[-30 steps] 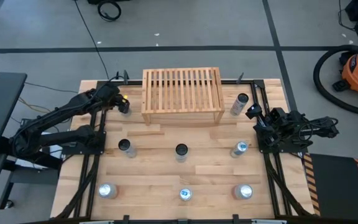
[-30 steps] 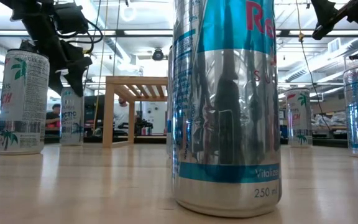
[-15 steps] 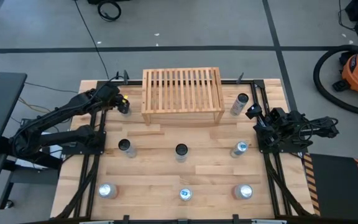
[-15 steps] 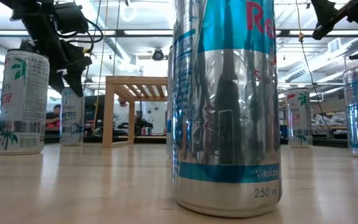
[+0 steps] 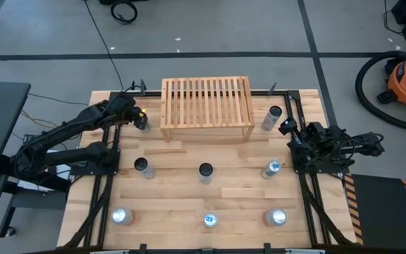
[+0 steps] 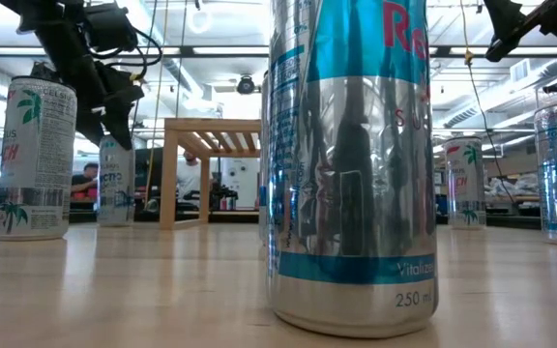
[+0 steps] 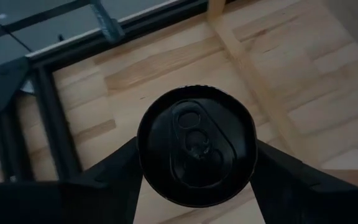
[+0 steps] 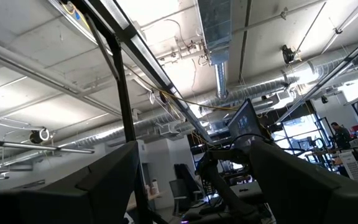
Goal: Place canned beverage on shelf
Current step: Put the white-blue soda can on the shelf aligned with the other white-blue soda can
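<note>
The canned beverage (image 7: 196, 146), with a black top, stands on the table just left of the shelf (image 5: 206, 106), a low stand of light wood with a slatted top at the far middle. My left gripper (image 5: 138, 118) reaches down over the can from the left and is shut on it; in the low view the can (image 6: 114, 184) shows below the dark fingers. My right gripper (image 8: 191, 186) rests at the table's right edge, open, pointing up at the ceiling, with nothing between its fingers. My left gripper pinches the can between its two fingers, one on each side of the can's wall just under the top rim (image 7: 143, 163). The fingers come slanting down from the table's left. The can's base (image 6: 114, 222) is on the table.
Several more cans stand on the table: one right of the shelf (image 5: 270, 118), three in a middle row (image 5: 205, 171) and three along the near edge (image 5: 210, 221). One of them (image 6: 351, 164) fills the low view. Black frame rails (image 5: 104, 197) run along both sides.
My left gripper has shut on the can's upper part and has otherwise kept its place. The can stays on the table.
</note>
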Robot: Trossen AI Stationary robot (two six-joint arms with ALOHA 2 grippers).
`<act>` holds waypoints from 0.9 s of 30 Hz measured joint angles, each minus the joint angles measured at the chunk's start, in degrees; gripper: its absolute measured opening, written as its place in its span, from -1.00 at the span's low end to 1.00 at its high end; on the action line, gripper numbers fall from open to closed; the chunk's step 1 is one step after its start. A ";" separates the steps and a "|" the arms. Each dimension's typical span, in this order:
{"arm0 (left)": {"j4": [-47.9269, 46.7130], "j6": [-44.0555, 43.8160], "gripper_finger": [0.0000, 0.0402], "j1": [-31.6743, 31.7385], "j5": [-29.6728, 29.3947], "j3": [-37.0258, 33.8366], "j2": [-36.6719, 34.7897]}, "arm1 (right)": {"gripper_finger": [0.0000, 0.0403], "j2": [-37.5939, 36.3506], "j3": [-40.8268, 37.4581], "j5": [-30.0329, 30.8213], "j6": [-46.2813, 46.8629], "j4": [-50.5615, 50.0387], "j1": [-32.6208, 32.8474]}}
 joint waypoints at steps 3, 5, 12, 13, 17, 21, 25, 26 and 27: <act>-0.39 -0.04 0.24 -0.04 1.97 1.54 0.00 | 0.58 0.00 0.00 0.00 -0.02 0.00 0.00; -1.05 -0.04 0.24 -0.04 2.21 3.25 0.00 | 0.58 0.00 0.00 0.00 -0.01 0.00 0.00; -7.10 -0.04 0.24 -0.04 1.89 10.67 0.02 | 0.58 0.00 0.00 0.00 -0.02 0.00 0.00; -7.83 -0.05 0.24 -0.04 1.92 11.90 0.02 | 0.58 0.00 0.00 0.00 -0.02 0.00 0.00; -9.28 -0.26 0.24 -0.02 1.86 16.33 0.18 | 0.58 0.00 0.00 0.00 0.00 0.01 0.00; -10.21 -0.39 0.24 -0.06 1.74 20.86 2.29 | 0.58 0.00 0.00 0.00 0.00 0.02 0.00; -13.35 -0.10 0.24 -0.07 1.65 26.47 6.79 | 0.58 0.00 0.01 0.00 0.00 0.02 0.00; -14.74 0.23 0.24 -0.07 1.55 28.01 8.15 | 0.58 0.00 0.01 0.00 -0.02 0.00 0.00; -15.98 0.70 0.24 -0.07 1.45 29.54 9.45 | 0.58 0.00 0.01 0.00 -0.01 0.01 0.00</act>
